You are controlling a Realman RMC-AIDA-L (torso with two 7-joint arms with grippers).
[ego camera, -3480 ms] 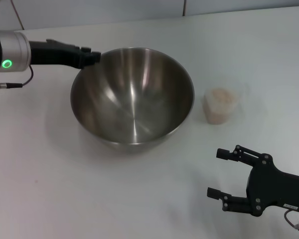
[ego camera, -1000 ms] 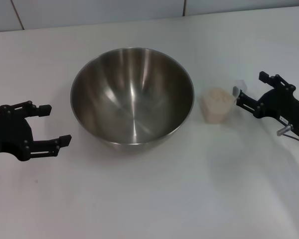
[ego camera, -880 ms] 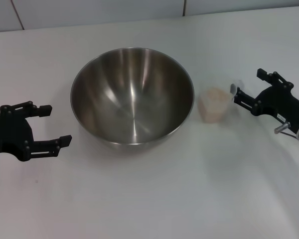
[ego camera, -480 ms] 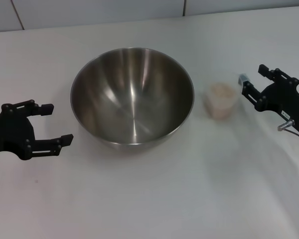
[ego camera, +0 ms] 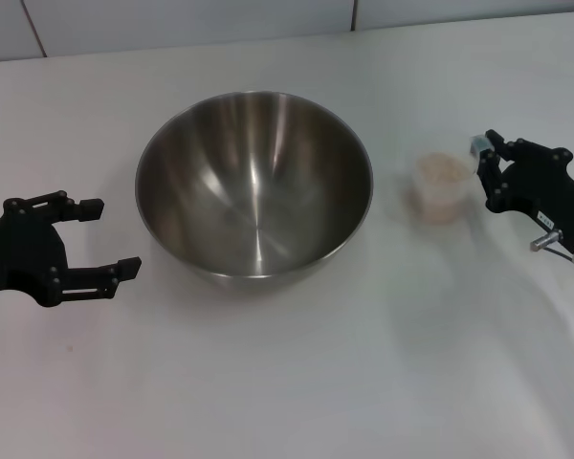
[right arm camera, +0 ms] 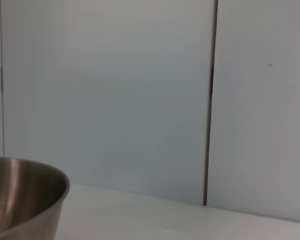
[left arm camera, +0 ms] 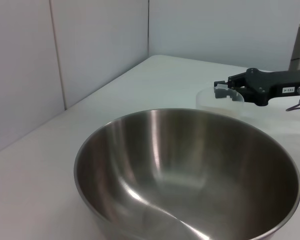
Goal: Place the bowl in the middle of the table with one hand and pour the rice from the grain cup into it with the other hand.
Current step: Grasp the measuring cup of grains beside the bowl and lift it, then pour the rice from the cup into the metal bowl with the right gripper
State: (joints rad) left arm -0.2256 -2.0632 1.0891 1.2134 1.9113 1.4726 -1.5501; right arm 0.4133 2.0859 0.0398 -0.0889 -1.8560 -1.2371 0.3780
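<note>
White table (ego camera: 297, 382) across most of the head view, with pale wall panels (ego camera: 172, 24) along the top edge. Big shiny steel bowl (ego camera: 253, 186) in the middle of the frame, a bit left of centre, sitting upright on the table. Smooth and brushed inside, with bright streaks of light. Small clear grain cup (ego camera: 443, 186) to the right of the bowl, near it but not touching, much smaller than the bowl. Full of pale pinkish rice (ego camera: 442, 172) seen from above. Right gripper (ego camera: 484, 164) at the right edge of the frame, right up against the cup's right side. Black fingers drawn close together and nipping the cup's rim. Left gripper (ego camera: 110, 236) low at the left edge, a small gap from the bowl. Fingers spread wide, holding nothing, pointing toward the bowl.

Left wrist view: bowl up close, wide and deep. Behind it the cup's clear rim, with the right gripper's fingertips on it. Small white sticker (left arm camera: 287, 90) on that gripper's black body, writing too tiny to read. Plain walls beyond the table.

Right wrist view: mostly pale wall with one dark seam. Just a curved bit of the bowl's rim and a strip of table. No fingers and no cup in sight.
</note>
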